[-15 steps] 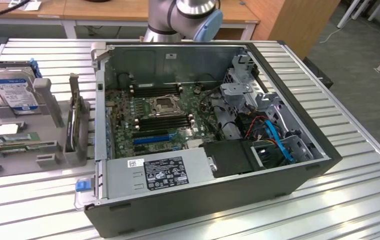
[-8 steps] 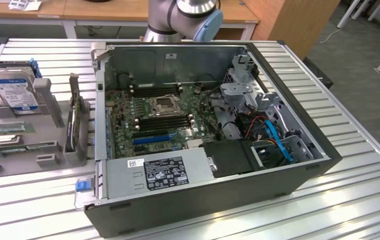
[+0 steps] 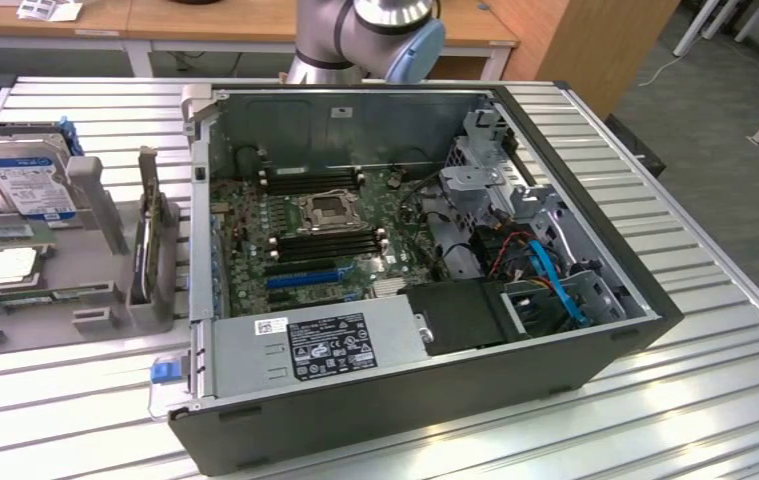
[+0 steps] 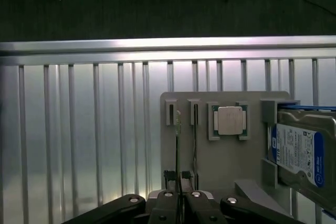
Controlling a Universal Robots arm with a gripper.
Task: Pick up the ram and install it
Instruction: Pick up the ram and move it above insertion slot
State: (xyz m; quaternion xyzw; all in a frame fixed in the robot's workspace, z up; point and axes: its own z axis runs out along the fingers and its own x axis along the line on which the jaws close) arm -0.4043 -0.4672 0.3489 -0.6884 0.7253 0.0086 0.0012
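The ram (image 4: pixel 177 145) is a thin greenish board held on edge above the grey holder (image 4: pixel 226 156), with a second thin stick (image 4: pixel 195 140) beside it. My gripper (image 4: pixel 181 202) hangs well above the table, its fingers shut on the ram. In the exterior view the ram (image 3: pixel 59 296) shows as a green strip raised above the grey holder (image 3: pixel 46 320), at the exterior view's left of the open computer case (image 3: pixel 406 260). Black memory slots (image 3: pixel 330 243) lie on the motherboard beside the processor socket (image 3: pixel 326 210).
A processor chip (image 4: pixel 229 120) and a blue-labelled hard drive (image 4: pixel 299 153) sit on the same holder. Everything stands on a slatted aluminium table (image 4: pixel 79 129). Inside the case are a blue slot (image 3: pixel 306 272), a power supply (image 3: pixel 312 345) and drive cages with blue cables (image 3: pixel 553 280). The arm's base (image 3: pixel 366 30) stands behind the case.
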